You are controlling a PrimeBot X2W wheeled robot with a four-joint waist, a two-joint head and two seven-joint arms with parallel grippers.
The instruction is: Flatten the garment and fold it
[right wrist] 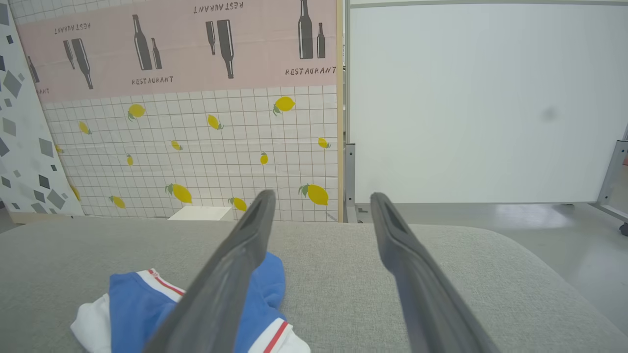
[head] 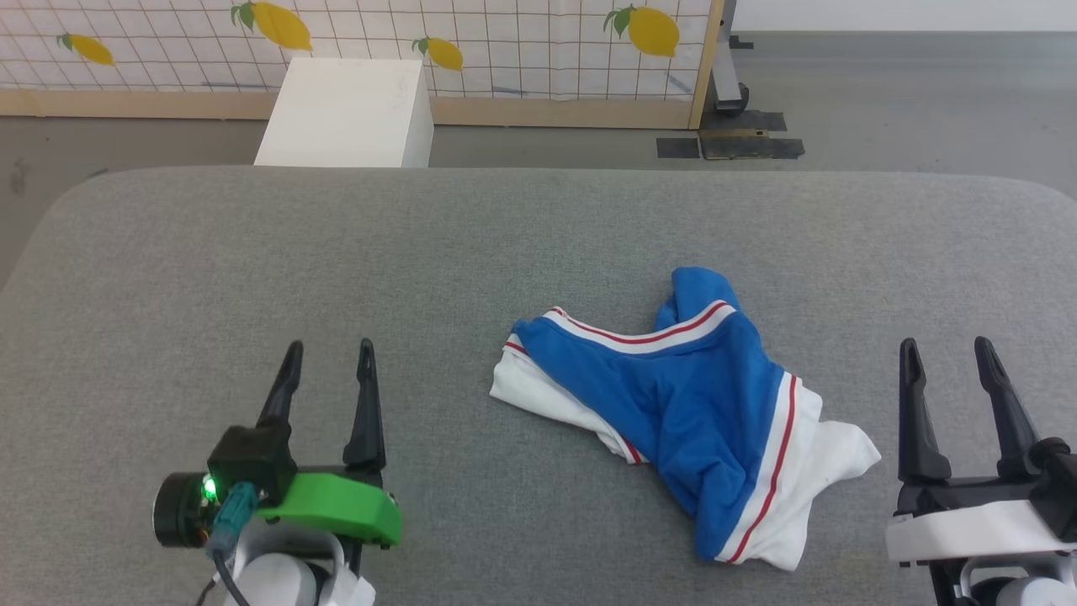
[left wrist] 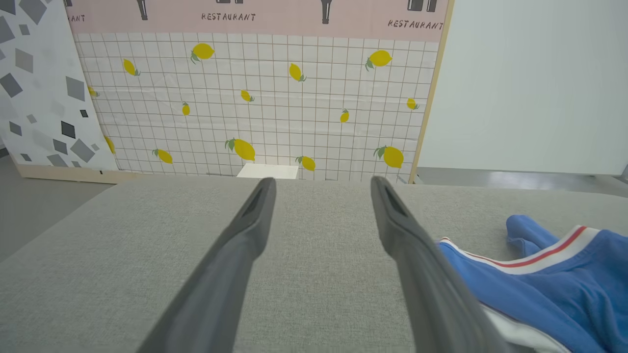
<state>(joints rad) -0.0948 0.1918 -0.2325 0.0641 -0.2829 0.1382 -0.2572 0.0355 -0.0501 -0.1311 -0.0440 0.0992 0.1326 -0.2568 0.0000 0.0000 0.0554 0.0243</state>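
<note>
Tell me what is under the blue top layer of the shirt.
The garment shows its own white fabric poking out beneath the blue, resting on the grey surface. Whatever the folds cover in the middle is hidden.

1. The word "RESTAURANT" stood in dark letters on the pink strip (left wrist: 294, 19) above the lemon wall (left wrist: 255, 108). It could be read twice in the left wrist view.
2. In the right wrist view, the same word sat under the black bottle pictures (right wrist: 309, 32).
3. One more "RESTAURANT" at the top there looked upside down.
</note>
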